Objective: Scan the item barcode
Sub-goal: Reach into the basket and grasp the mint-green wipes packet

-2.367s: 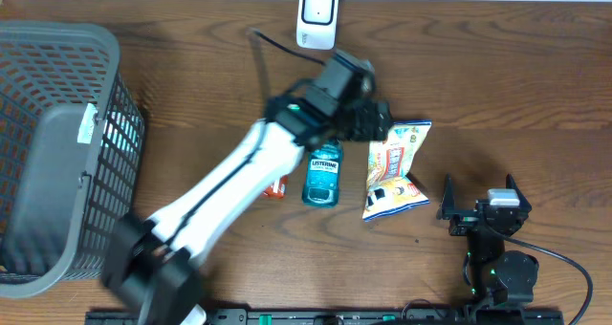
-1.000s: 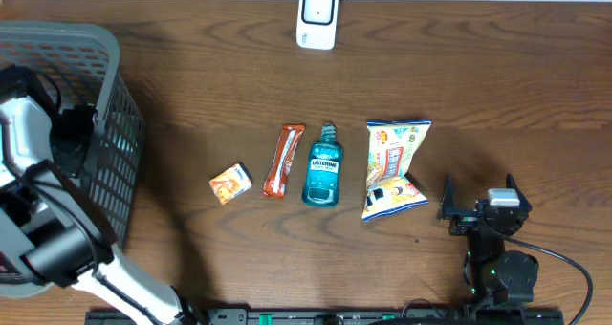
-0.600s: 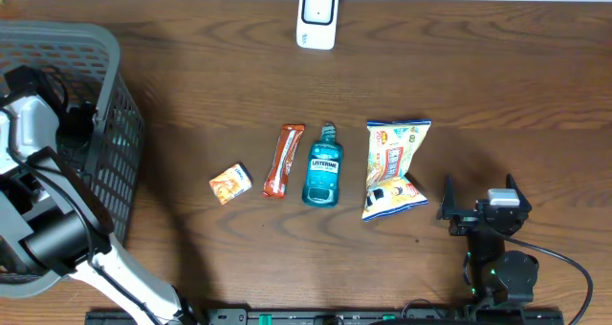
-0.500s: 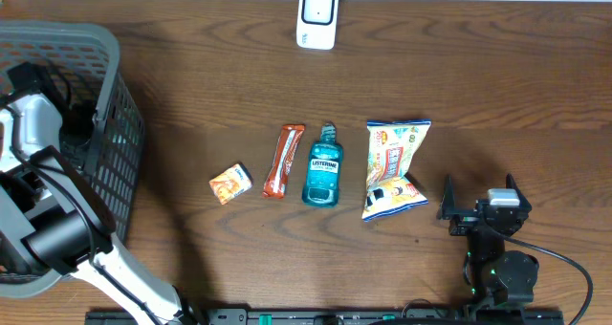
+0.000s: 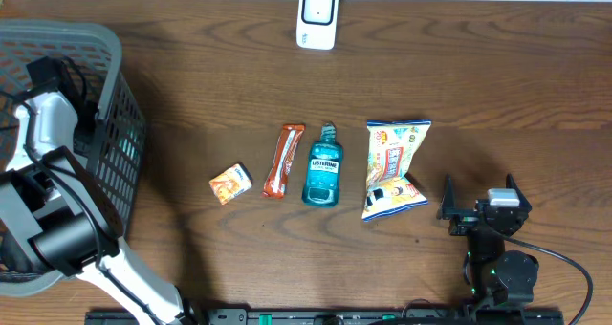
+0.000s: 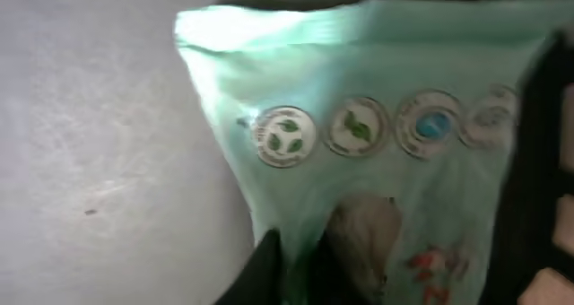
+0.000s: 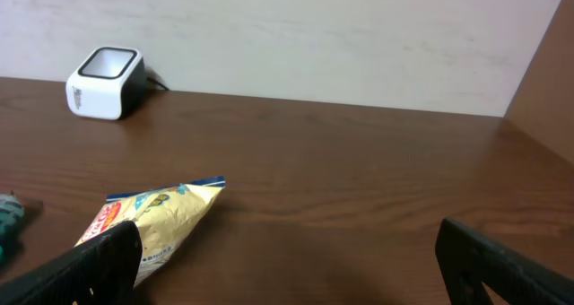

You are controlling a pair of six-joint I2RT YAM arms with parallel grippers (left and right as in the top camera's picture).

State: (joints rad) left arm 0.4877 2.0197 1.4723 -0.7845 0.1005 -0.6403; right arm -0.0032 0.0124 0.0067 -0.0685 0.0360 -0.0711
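Glossy green plastic pouch (image 6: 404, 188), matt wooden table (image 5: 497, 86)

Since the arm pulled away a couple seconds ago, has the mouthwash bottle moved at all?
No. The mouthwash bottle still lies between the snack bar and chip bag, same spot below the scanner.

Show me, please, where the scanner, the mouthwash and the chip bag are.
scanner (image 5: 317, 17), overhead view, on its white face.
mouthwash (image 5: 323, 175), overhead view, on its label.
chip bag (image 5: 393, 162), overhead view, on its printed front.

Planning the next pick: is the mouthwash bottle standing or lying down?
Lying down: the overhead view shows the mouthwash bottle full-length, label up, cap toward the scanner.
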